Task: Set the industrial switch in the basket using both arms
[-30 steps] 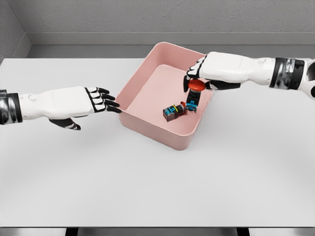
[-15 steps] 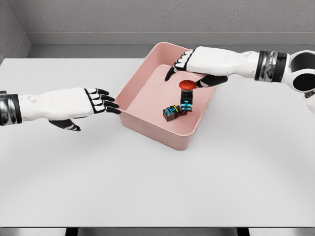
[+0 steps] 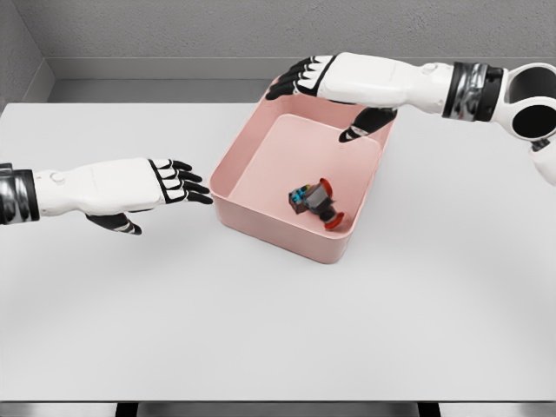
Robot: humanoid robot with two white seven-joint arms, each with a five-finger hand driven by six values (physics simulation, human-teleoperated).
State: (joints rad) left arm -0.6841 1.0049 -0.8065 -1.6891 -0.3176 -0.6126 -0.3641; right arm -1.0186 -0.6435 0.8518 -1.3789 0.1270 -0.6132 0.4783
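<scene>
The industrial switch [image 3: 317,202], a small dark block with a red push-button head and blue parts, lies tipped on its side on the floor of the pink basket [image 3: 252,219], near its front right corner. My right hand [image 3: 323,87] hovers over the basket's far rim, fingers spread and thumb pointing down, holding nothing. Just left of the basket is my left hand [image 3: 181,182], fingers stretched out flat, the fingertips almost at the basket's left wall.
The basket stands turned at an angle in the middle of a white table [image 3: 278,330]. A grey wall and ledge run behind the table's far edge.
My right hand let go of the switch and rose back toward the basket's far rim. The switch dropped and toppled onto its side inside the basket. The left arm stayed still.
</scene>
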